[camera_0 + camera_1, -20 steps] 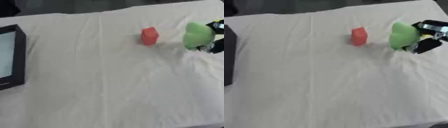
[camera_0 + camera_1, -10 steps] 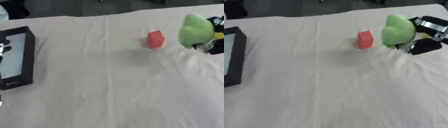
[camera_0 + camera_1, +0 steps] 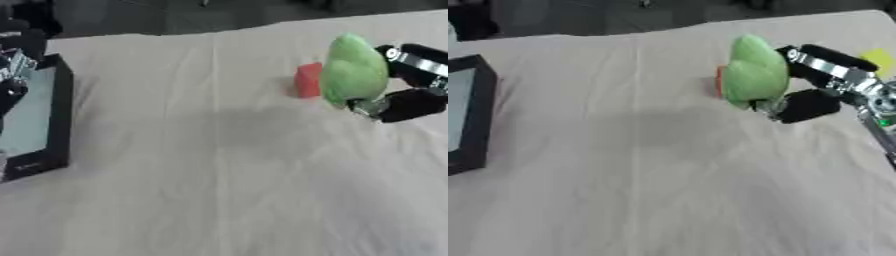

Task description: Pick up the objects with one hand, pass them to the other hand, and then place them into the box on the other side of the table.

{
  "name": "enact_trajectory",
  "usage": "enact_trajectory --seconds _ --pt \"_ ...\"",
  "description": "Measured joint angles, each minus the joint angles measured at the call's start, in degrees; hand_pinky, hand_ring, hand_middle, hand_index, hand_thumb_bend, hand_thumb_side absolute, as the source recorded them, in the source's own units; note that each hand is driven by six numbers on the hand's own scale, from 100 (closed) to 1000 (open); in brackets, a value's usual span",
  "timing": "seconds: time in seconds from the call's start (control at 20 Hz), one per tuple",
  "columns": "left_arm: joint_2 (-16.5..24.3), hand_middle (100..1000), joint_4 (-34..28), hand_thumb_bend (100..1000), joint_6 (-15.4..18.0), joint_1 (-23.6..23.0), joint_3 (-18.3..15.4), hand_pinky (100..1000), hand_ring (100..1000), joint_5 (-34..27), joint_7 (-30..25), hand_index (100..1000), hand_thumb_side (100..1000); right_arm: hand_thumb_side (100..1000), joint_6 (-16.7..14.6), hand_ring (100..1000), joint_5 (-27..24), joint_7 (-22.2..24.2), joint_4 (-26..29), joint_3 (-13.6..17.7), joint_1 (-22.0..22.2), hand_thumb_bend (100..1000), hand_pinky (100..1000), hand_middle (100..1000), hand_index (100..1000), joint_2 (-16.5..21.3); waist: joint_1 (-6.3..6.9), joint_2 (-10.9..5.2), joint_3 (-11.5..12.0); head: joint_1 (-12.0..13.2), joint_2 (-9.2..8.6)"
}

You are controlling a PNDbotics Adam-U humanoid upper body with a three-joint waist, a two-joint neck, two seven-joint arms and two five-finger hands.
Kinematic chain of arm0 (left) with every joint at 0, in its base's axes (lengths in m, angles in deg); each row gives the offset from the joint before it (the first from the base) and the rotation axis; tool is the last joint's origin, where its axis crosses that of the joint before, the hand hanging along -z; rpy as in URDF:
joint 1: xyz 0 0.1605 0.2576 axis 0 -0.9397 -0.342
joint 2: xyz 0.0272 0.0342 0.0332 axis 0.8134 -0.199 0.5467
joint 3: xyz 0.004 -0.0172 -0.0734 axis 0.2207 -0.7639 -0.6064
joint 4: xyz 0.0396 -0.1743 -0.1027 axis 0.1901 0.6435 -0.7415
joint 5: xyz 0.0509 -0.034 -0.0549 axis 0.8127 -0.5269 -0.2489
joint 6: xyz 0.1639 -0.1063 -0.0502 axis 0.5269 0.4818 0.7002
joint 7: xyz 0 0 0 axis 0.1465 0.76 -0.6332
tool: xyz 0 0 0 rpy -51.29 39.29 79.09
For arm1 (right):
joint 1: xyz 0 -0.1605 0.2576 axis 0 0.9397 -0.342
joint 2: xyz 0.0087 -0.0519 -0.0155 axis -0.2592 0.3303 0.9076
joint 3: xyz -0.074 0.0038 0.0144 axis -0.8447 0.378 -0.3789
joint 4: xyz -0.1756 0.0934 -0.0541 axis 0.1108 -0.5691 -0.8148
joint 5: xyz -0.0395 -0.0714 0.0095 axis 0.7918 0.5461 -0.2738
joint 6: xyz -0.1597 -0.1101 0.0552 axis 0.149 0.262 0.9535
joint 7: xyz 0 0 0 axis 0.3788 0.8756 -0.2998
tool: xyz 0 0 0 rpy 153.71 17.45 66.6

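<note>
My right hand (image 3: 814, 104) is shut on a green rounded object (image 3: 753, 71) and holds it above the cloth at the right. A small red block (image 3: 307, 80) lies on the table just behind and left of the green object, partly hidden by it. The box (image 3: 58, 117), black-rimmed with a pale inside, sits at the table's left edge. My left hand (image 3: 12, 70) shows as black and silver parts at the far left edge, over the box.
A wrinkled white cloth (image 3: 219, 175) covers the table. A small yellow thing (image 3: 877, 56) lies on the cloth behind my right hand. The table's far edge runs along the top, with a dark floor beyond.
My right hand has carried the green object up and to the left, towards the red block. The camera has also shifted. My left hand has come into view over the box.
</note>
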Motion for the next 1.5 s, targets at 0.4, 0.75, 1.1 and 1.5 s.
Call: enact_trajectory --seconds 0.4,0.75,1.1,1.5 --pt "2.08 681 -2.96 568 -5.45 8.23 5.37 742 696 4.92 -8.19 813 480 232 0.69 784 2.30 -3.38 1.04 -4.73 -0.65 100 783 627 708 -7.15 0.25 -1.18 0.09 -0.12 1.44" --pt "3.03 671 -3.15 555 -9.07 13.46 9.93 743 694 5.39 -15.49 806 486 232 0.07 784 3.02 -3.38 0.45 -8.44 -1.37 100 784 628 708 -12.21 0.55 -1.87 0.20 -0.50 1.93" --pt "2.96 685 -3.03 540 -13.21 18.61 15.55 748 704 8.26 -23.46 808 503 214 -2.35 784 5.85 -3.08 -0.86 -11.55 -2.20 100 784 628 706 -15.89 0.87 -2.13 0.67 -0.53 1.98" --pt "-0.11 700 -1.95 535 -15.82 23.52 19.63 756 721 11.42 -29.61 813 511 178 -3.17 769 9.39 -4.28 -5.04 -13.96 -2.62 100 764 612 692 -19.33 1.24 -2.64 1.84 -0.49 2.99"
